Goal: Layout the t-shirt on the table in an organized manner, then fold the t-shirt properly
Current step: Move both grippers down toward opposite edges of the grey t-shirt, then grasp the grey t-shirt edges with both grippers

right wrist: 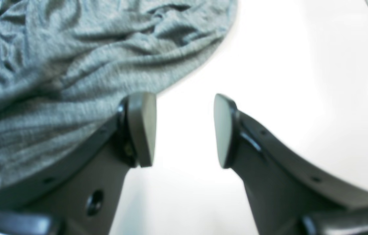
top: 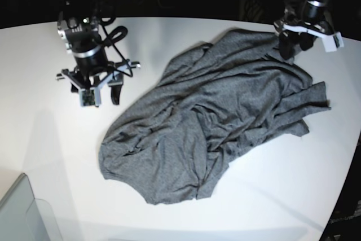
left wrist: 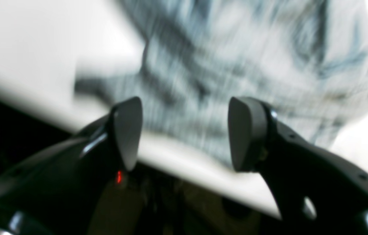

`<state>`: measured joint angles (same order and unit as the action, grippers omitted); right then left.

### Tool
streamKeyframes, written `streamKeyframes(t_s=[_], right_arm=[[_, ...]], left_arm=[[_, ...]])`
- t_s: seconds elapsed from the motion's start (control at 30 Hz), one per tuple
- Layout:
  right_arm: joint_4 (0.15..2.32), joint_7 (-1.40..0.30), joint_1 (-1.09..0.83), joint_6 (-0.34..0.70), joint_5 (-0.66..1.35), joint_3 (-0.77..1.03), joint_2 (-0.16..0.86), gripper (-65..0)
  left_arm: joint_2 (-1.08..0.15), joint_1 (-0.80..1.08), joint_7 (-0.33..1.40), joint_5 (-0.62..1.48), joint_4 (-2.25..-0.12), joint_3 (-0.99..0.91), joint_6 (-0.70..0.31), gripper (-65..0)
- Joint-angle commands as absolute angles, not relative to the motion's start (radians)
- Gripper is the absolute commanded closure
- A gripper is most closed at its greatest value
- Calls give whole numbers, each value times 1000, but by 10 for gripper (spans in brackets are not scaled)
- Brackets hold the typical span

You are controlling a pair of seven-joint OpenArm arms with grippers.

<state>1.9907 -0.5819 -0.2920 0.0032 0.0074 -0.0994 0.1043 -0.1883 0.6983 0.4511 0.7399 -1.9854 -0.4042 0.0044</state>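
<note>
We see a wrinkled dark-grey t-shirt [top: 217,119] lying crumpled in a heap across the middle of a white tabletop [top: 51,150]. Our left pincer [left wrist: 185,133] hangs with its jaws apart over the shirt's far edge, holding nothing. Our right pincer [right wrist: 184,130], jaws also apart and empty, hovers over bare tabletop just beside the cloth.
</note>
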Motion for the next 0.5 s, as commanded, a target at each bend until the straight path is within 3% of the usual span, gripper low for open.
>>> streamKeyframes(t_s=[0.0,0.17,0.47], right_arm=[[2006,-578,-251,7,4,-99,107,-291],[1922,-642,-93,5,1,-77,73,-291],[1511,-624,151,4,1,-15,71,-291]], left_arm=[[-193,680,464,746,-2000,-407,-4,-404],[-226,533,573,745,-1994,-406,-5,-404],[-240,406,730,745,-1994,-401,-5,-405]])
